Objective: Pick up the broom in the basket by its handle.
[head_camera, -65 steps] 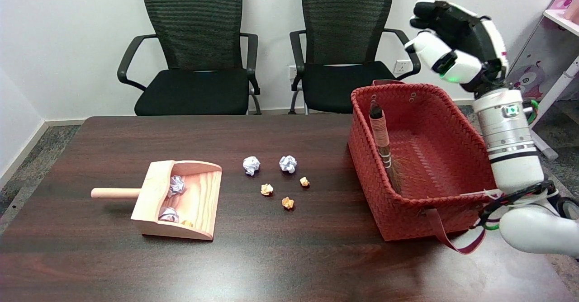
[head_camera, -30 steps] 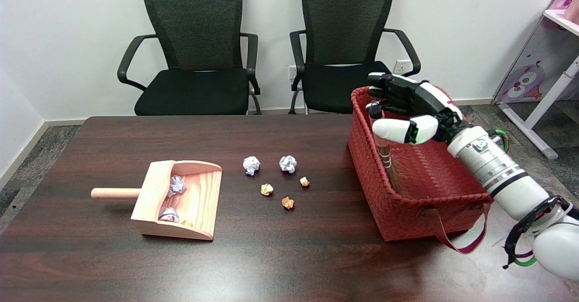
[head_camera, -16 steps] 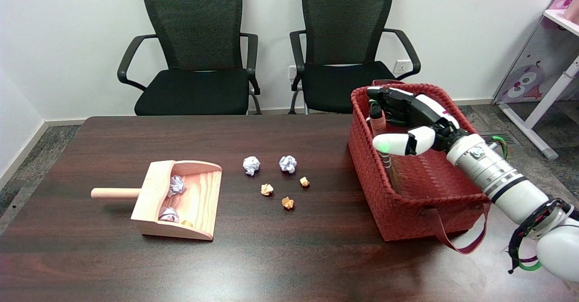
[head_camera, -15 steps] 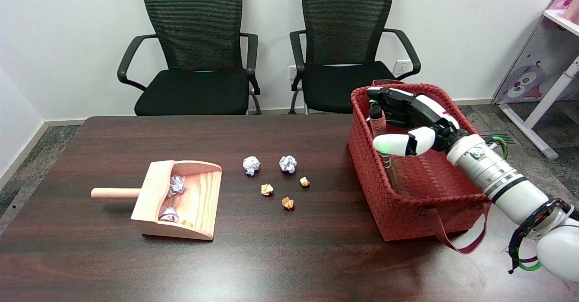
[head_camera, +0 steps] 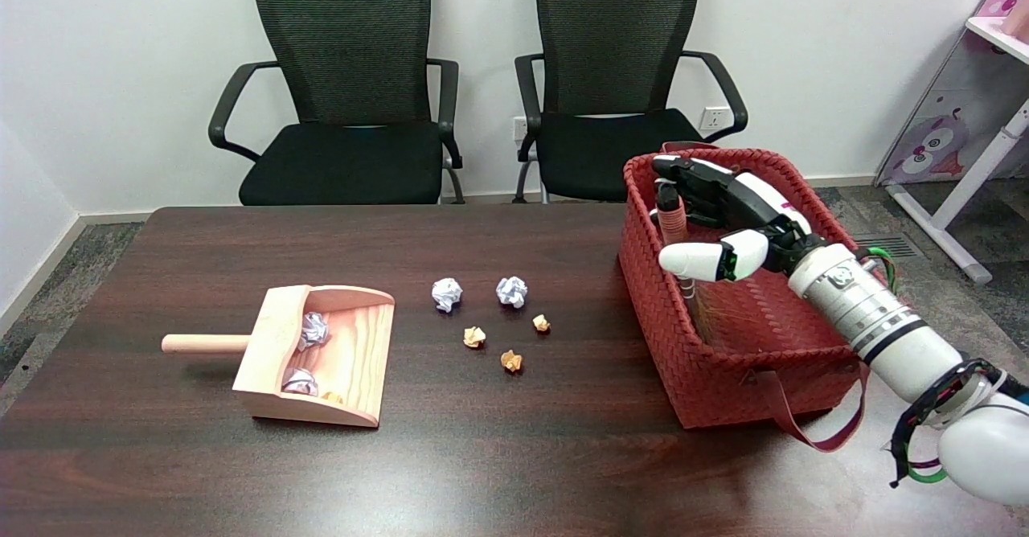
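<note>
A small broom (head_camera: 672, 220) with a pinkish wrapped handle leans upright against the left inner wall of the red woven basket (head_camera: 727, 360); its brown bristles rest on the basket floor. My right hand (head_camera: 727, 217) reaches into the basket from the right, just beside the handle. Its dark fingers (head_camera: 690, 175) lie past the handle's top on the far side, and the white thumb (head_camera: 695, 260) sticks out in front of the handle lower down. The fingers are spread and not closed around the handle. The thumb hides the handle's middle.
A wooden dustpan (head_camera: 321, 356) holding crumpled paper sits at the table's left. Several paper balls (head_camera: 490, 316) lie in the middle, left of the basket. A strap (head_camera: 804, 424) hangs off the basket's near side. Two black chairs (head_camera: 619, 79) stand behind the table.
My right hand came down from high above the basket's right side into the basket, next to the broom handle. In the last half second the thumb moved slightly closer to the handle.
</note>
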Available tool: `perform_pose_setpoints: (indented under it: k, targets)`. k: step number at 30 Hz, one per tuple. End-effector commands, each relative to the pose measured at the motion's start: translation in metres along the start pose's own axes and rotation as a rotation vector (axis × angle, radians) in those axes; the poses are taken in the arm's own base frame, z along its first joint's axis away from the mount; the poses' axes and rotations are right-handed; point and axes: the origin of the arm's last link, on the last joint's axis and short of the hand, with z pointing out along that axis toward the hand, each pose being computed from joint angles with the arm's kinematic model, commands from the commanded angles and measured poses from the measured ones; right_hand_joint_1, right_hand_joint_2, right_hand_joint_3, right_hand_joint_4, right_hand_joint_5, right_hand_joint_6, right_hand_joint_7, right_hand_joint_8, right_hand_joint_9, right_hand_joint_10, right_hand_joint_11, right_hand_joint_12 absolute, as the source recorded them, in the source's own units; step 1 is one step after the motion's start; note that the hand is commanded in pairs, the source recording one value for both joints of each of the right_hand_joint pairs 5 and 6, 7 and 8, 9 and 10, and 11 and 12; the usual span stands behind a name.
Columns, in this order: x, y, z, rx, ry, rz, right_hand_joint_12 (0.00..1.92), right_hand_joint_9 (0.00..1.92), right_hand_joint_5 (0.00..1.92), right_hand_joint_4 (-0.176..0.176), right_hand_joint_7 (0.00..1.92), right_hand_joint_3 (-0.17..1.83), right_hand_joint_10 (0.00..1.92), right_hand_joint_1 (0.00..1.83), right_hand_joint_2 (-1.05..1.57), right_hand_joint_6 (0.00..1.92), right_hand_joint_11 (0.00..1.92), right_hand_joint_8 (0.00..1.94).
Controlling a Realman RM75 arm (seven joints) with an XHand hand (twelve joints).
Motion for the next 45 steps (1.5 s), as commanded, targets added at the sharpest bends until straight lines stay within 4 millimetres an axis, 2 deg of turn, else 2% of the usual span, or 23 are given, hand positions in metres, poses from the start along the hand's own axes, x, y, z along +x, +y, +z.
perform_pose_setpoints:
  k: [1,11,30,32,36,40,45]
  targets:
    - [-0.009,0.001,0.007,0.027,0.012,0.020,0.59,0.34,0.14,-0.176,0.14,0.80,0.34,0.96,-0.05,0.14,0.59,0.14]
    - [-0.023,0.011,0.010,0.028,0.055,0.084,0.59,0.42,0.15,-0.176,0.15,0.81,0.42,0.93,-0.06,0.15,0.59,0.15]
    - [-0.046,0.017,0.013,0.028,0.060,0.148,0.65,0.45,0.17,-0.176,0.17,0.76,0.45,0.92,-0.04,0.17,0.65,0.17]
    - [-0.046,0.016,0.014,0.028,0.059,0.148,0.75,0.49,0.17,-0.176,0.17,0.75,0.49,0.92,-0.03,0.17,0.75,0.17]
    - [-0.048,0.017,0.015,0.018,0.047,0.148,1.19,0.66,0.19,-0.176,0.19,0.71,0.66,0.92,0.02,0.19,1.19,0.19]
    - [-0.047,0.018,0.015,0.013,0.052,0.156,1.50,0.87,0.22,-0.176,0.22,0.67,0.87,0.92,0.10,0.22,1.50,0.22]
    - [-0.046,0.020,0.015,0.016,0.073,0.163,1.74,1.10,0.26,-0.176,0.26,0.71,1.10,0.92,0.23,0.26,1.74,0.26]
